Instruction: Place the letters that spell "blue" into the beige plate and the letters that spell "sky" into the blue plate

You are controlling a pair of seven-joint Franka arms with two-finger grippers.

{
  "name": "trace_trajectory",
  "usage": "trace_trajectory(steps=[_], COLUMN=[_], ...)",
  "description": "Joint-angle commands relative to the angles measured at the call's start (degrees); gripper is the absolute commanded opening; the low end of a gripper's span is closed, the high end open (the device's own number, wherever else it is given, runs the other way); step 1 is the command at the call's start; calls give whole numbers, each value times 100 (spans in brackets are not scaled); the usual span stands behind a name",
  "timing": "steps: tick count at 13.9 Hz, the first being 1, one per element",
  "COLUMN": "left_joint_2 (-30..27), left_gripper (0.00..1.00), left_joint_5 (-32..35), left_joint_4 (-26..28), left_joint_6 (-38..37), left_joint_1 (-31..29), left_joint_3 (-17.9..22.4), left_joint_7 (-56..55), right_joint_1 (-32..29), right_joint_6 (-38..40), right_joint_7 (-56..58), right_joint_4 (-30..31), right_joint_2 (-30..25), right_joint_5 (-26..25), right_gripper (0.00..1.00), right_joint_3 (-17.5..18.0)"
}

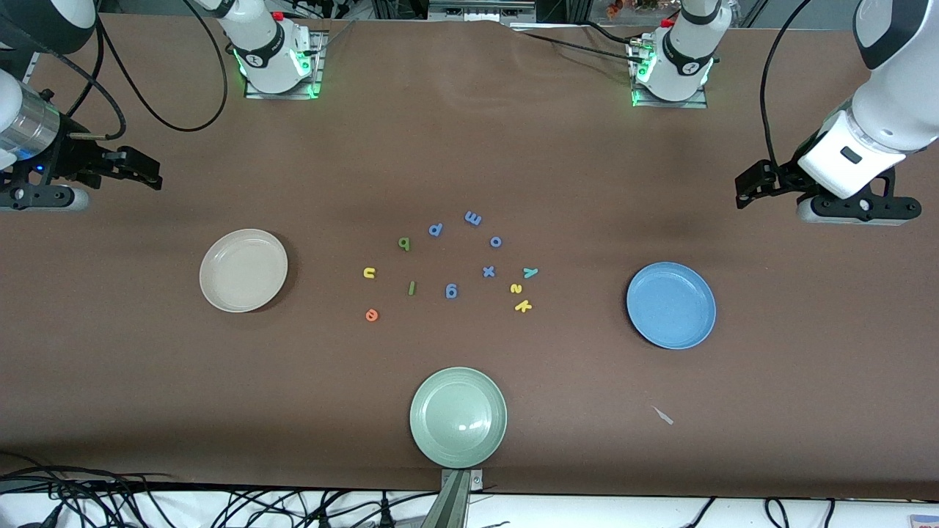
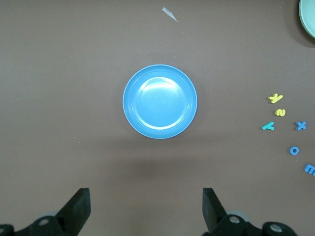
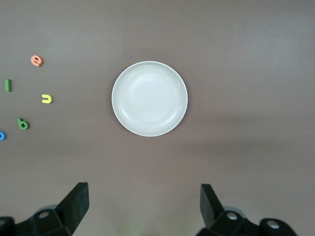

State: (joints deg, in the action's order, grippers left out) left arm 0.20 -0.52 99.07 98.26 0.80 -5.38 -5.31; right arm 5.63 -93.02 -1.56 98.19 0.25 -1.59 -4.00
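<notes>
All three plates sit bare: beige plate (image 1: 243,270), blue plate (image 1: 670,305), green plate (image 1: 458,416). Letters (image 1: 449,268) lie on the table between them. Left gripper (image 2: 146,210) and right gripper (image 3: 144,206) hang wide open, holding nothing.

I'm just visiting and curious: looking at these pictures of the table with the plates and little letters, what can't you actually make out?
- Round pale green plate: left wrist view's edge cuts it to a sliver.
- Small blue-purple foam letter m: same view, cut by the edge.
- Small pale scrap near the round blue plate: front view, too small to identify.
- Right gripper: front view's edge cuts off the arm above it.
</notes>
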Motion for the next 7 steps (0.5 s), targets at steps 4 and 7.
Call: trace_trajectory(steps=[4, 7], left_joint_2=[-64, -64], left_gripper=[100, 100], left_joint_5=[-19, -19], left_joint_4=[16, 16], left_joint_6=[9, 9], left_joint_1=[-18, -18], left_joint_3=[-15, -15], left_joint_7=[47, 47], right_joint_1=[17, 8], right_joint_6=[20, 29], right_joint_7=[-55, -55], right_joint_4=[-90, -72], right_joint_2=[27, 27], right_joint_5=[-96, -105], right_gripper=[100, 100], right_joint_3=[14, 5])
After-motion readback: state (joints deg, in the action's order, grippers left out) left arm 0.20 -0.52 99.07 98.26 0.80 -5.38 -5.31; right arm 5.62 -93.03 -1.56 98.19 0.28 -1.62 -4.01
